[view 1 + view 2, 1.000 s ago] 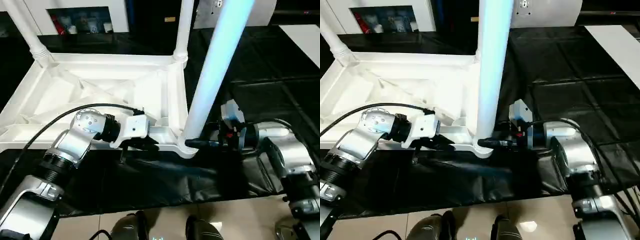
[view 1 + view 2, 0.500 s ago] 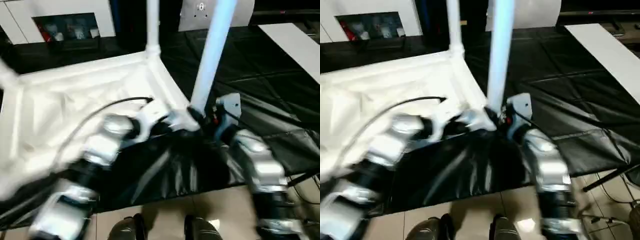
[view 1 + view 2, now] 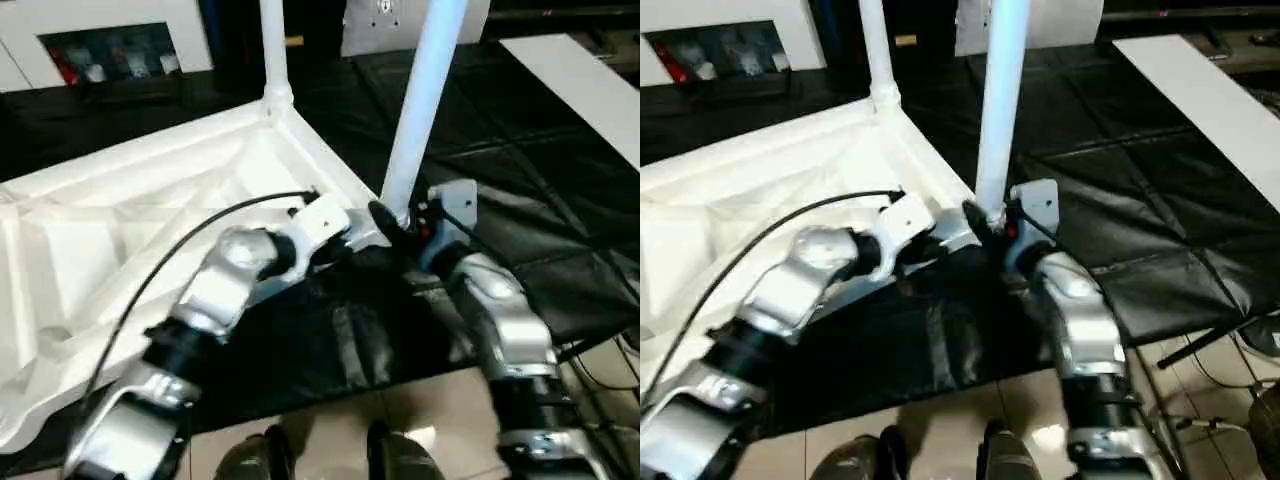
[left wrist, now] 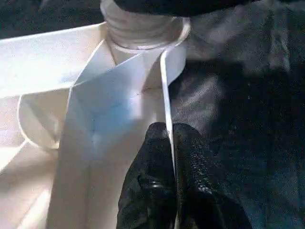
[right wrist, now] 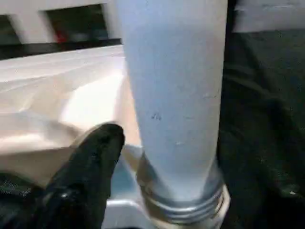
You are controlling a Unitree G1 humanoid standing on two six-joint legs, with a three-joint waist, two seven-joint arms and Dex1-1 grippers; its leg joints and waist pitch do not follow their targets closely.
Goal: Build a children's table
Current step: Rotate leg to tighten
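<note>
On the large black-covered work table, the small white plastic children's table lies upside down w/ its ribbed underside facing up, and everything below is placed relative to its near corner socket. A long tapered white tubular leg stands upright in that socket, tilted slightly; the right wrist view shows its ribbed base collar seated in the round socket. A 2nd white leg stands in the far corner socket, along the same edge of the top, well apart from the near corner. The left gripper is clenched on the thin white rim wall of the tabletop just beside the near socket: one black finger sits inside the rim, the other outside, w/ the wall pinched between them. The right gripper is at the base of the near leg, on the side away from the left gripper; one black finger shows beside the leg w/ a gap to it, so the grip looks released, not grasping the leg. A black cable arcs over the underside of the top toward the left wrist. Both silver forearms converge on that near corner.
</note>
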